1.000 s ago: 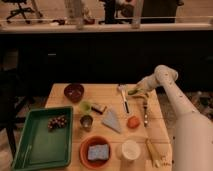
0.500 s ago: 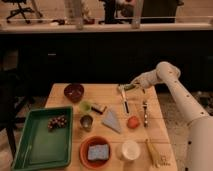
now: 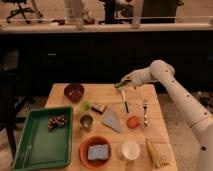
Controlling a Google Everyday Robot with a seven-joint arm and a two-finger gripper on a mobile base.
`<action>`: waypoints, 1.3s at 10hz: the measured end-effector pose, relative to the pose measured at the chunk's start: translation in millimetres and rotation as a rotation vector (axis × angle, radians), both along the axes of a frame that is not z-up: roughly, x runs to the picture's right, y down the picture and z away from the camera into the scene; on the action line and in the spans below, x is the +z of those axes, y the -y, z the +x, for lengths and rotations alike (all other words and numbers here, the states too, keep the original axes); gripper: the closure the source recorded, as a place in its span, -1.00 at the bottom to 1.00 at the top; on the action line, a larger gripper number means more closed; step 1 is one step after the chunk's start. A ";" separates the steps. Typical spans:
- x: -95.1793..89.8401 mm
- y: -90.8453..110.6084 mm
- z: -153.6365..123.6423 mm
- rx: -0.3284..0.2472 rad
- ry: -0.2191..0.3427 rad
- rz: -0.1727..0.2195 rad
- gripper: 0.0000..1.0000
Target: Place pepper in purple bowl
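Pale wood makes up the table [image 3: 107,95], on which everything is laid out. The white arm [image 3: 182,97] is seen reaching in from the right, over the far edge. A green tray [image 3: 35,147] is set at the near left corner, with a dark bunch of grapes [image 3: 56,122] lying in its far right part. Just right of the tray an orange-red bowl [image 3: 82,147] is placed, and a blue sponge [image 3: 97,151] is held inside it. A white cup [image 3: 130,149] is found beside that bowl, and a corn cob [image 3: 155,154] further right. The purple bowl [image 3: 74,92] is set near the far left edge, well apart from the gripper. A grey wedge [image 3: 112,120], a fork [image 3: 145,111], a knife [image 3: 125,102] and a red tomato [image 3: 132,122] are spread across the middle. The gripper [image 3: 125,84] is held above the knife's far end, its fingers closed tight on the pepper [image 3: 120,85], which appears raised off the table and sticks out to the left.
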State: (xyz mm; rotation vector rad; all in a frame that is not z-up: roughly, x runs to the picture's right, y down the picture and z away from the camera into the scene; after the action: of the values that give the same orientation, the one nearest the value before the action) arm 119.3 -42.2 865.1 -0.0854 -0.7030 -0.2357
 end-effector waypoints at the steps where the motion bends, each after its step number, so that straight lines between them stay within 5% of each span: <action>1: -4.6 0.8 -12.4 -0.014 0.025 0.005 1.00; 13: 0.0 6.7 -35.9 -0.033 0.084 0.025 1.00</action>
State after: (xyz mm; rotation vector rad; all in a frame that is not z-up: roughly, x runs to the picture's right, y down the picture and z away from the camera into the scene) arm 83.4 -48.9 865.1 -0.0634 -0.7828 -0.2804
